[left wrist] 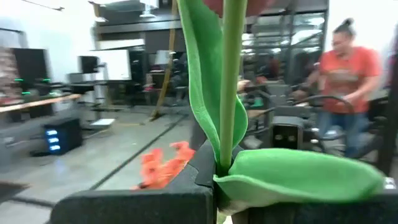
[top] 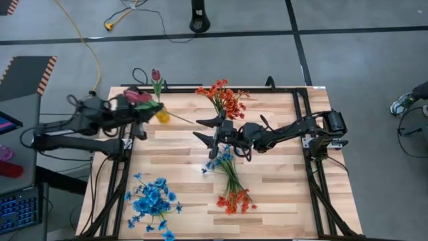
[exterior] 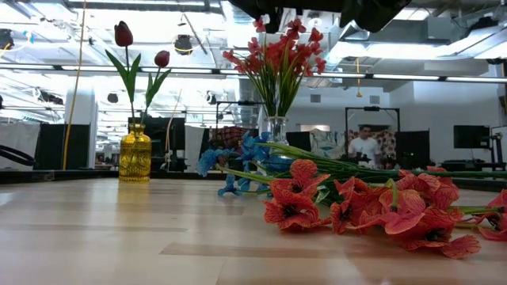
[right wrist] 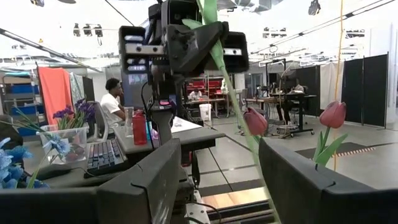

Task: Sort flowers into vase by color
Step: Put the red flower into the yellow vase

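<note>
My left gripper [left wrist: 214, 186] is shut on a dark maroon tulip [top: 137, 97] above the table's far left, beside the yellow vase [top: 162, 115]. That vase stands upright on its base [exterior: 135, 176] and holds two more tulips [exterior: 123, 33]. My right gripper [right wrist: 217, 180] is open near the table's middle [top: 200, 129], one finger on each side of the held tulip's lower stem [right wrist: 239, 106]. I cannot tell whether the stem touches a finger. A clear vase [exterior: 276, 131] holds orange-red sprigs [top: 224, 100]. Blue flowers [top: 152, 201] and orange-red sprigs [top: 234, 199] lie flat on the table. My left gripper pinches the tulip's green stem [left wrist: 222, 163] between its two fingers, right where the leaves branch off, with the fingers lying across the stem. The tulip is lifted clear. Its lower stem [right wrist: 249, 134] slants down from the fingers toward my right gripper.
A blue sprig [exterior: 245, 158] lies with the orange-red ones [exterior: 356, 210] near the table's middle. Black rails [top: 304, 127] run along the table's sides. Bare wood [top: 180, 161] shows between the flower piles. People are in the room beyond the table.
</note>
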Controlling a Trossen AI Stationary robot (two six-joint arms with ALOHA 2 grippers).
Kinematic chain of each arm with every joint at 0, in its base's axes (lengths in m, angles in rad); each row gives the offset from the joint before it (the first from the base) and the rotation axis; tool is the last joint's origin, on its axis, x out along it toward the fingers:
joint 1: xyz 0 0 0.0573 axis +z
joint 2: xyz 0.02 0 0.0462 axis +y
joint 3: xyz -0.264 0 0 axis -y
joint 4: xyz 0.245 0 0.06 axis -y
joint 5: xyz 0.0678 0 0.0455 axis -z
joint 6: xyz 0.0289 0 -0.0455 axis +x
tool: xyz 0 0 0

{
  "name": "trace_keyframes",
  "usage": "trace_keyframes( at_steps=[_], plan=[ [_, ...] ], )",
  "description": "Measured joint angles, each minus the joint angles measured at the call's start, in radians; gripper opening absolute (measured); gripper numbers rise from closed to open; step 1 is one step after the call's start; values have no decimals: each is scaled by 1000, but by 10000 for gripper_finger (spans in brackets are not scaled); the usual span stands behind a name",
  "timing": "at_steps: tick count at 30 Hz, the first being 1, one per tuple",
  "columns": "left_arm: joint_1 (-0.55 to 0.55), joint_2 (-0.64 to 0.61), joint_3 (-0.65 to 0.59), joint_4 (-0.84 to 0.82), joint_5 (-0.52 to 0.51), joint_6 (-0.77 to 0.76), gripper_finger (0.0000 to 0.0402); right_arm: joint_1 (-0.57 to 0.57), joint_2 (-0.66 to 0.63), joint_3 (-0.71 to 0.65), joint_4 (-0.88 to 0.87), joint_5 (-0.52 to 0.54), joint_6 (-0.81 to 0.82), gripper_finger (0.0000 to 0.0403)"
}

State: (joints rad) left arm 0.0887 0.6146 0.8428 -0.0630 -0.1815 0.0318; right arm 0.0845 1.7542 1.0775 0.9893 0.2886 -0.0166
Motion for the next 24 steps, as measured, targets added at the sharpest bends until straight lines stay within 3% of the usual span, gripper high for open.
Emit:
trace_keyframes(
  at_steps=[6,15,24],
  plan=[
    [0,-82,99,-208,-138,31,0,0,0,0,-61,0,-1,244],
    [0,-85,246,-331,-290,114,0,0,-1,0,-176,0,5,244],
    [0,-61,268,-469,-402,140,0,5,-1,0,-319,0,77,244]
  ],
)
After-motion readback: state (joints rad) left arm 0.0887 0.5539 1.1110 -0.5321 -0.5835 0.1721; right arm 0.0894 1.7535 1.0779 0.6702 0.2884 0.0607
